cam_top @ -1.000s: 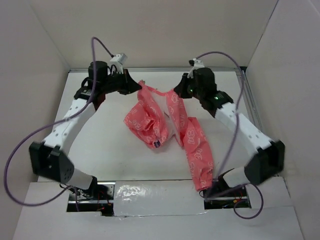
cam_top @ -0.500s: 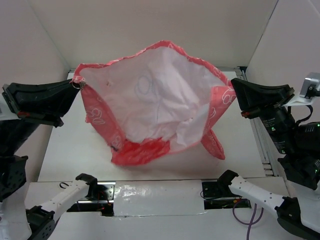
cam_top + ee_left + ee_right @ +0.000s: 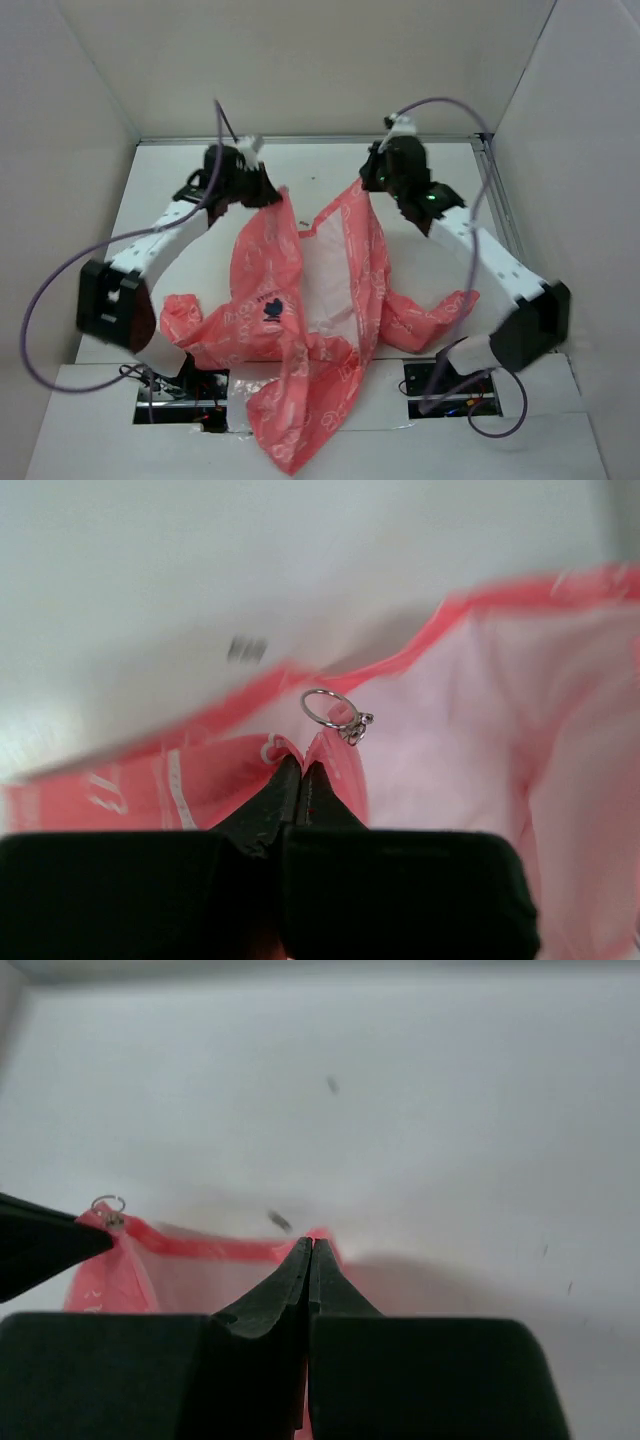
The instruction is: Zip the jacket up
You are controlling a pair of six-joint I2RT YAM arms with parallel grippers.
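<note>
The coral-pink jacket (image 3: 300, 320) with white print hangs open between my two grippers, its pale lining (image 3: 322, 270) showing. Its lower part spills over the table's near edge. A dark blue chest mark (image 3: 271, 308) shows on the left front. My left gripper (image 3: 277, 193) is shut on the jacket's left top corner; in the left wrist view (image 3: 301, 763) a small metal ring (image 3: 326, 709) sits just past the fingertips. My right gripper (image 3: 360, 185) is shut on the right top corner; in the right wrist view (image 3: 311, 1244) it pinches the pink edge (image 3: 200, 1245).
White walls box in the white table (image 3: 170, 260) on three sides. One sleeve (image 3: 430, 318) lies to the right near the right arm's base, another (image 3: 185, 320) to the left near the left arm's base. Silver tape (image 3: 230, 385) runs along the near edge.
The arms had lifted the jacket high and spread it wide toward the camera; they have now come back down to the table's far side, and the jacket hangs longer and more unfolded.
</note>
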